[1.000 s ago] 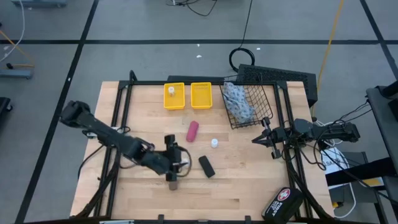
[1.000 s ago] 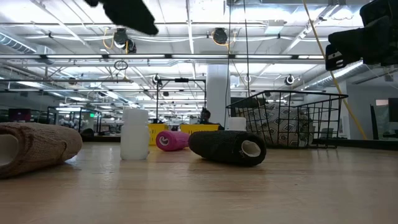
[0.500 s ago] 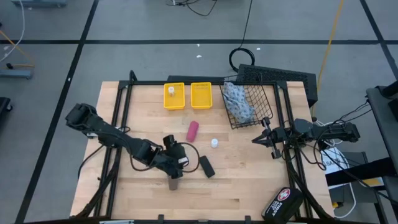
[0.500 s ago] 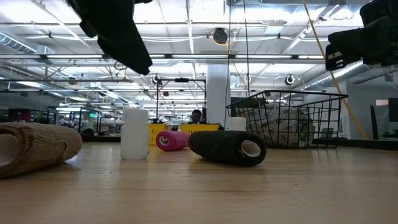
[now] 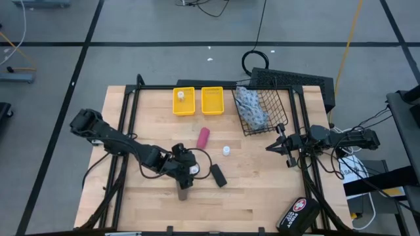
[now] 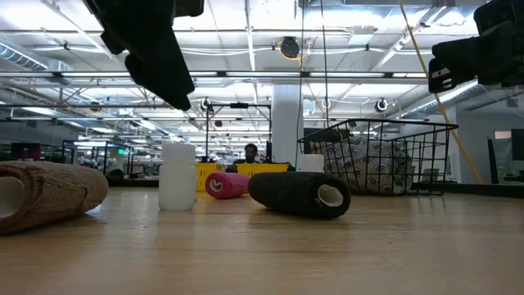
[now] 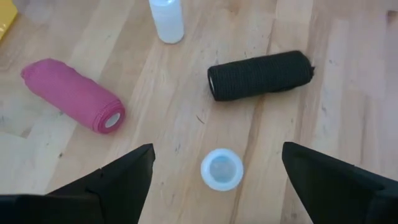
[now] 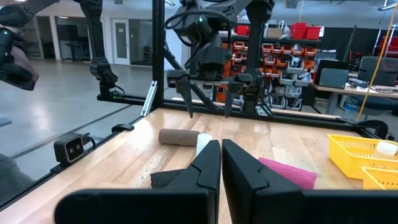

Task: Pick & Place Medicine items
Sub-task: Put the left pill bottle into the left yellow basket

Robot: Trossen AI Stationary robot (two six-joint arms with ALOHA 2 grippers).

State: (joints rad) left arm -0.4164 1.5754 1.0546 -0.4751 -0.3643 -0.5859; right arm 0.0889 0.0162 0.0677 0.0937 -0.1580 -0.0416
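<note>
- Wooden desk (image 5: 151,111) under a black frame; two yellow bins (image 5: 183,101) at the far edge, wire basket (image 5: 264,108) with the blue-white pouch (image 5: 251,107) inside it.
- Left claw (image 5: 184,168) hangs above the desk, fingers spread wide; nothing between them.
- Straight below it, seen top-down in the left wrist view: small white bottle (image 7: 221,168), standing upright, centred in the gap.
- Ahead of the left claw: black roll (image 7: 260,75), magenta roll (image 7: 73,95) off to one side, second white bottle (image 7: 166,20) beyond both.
- Brown roll (image 5: 183,193) lies just beside the left claw, on the desk's near side.
- Handling guess, bottle: rigid plastic, very light, smooth and round. Likely to tip or squirt out if pinched off-centre. Best grip is across the body just under the cap, fingers dropping evenly on both sides.
- Handling guess, rolls: soft wrap, compressible, grippy fabric. Take mid-length across the diameter; they may roll if nudged.
- Right claw (image 8: 221,155) waits well apart by the basket side of the desk, fingers pressed together, empty.
- Black case with the cross (image 5: 300,213) sits at the desk's near corner, untouched.
</note>
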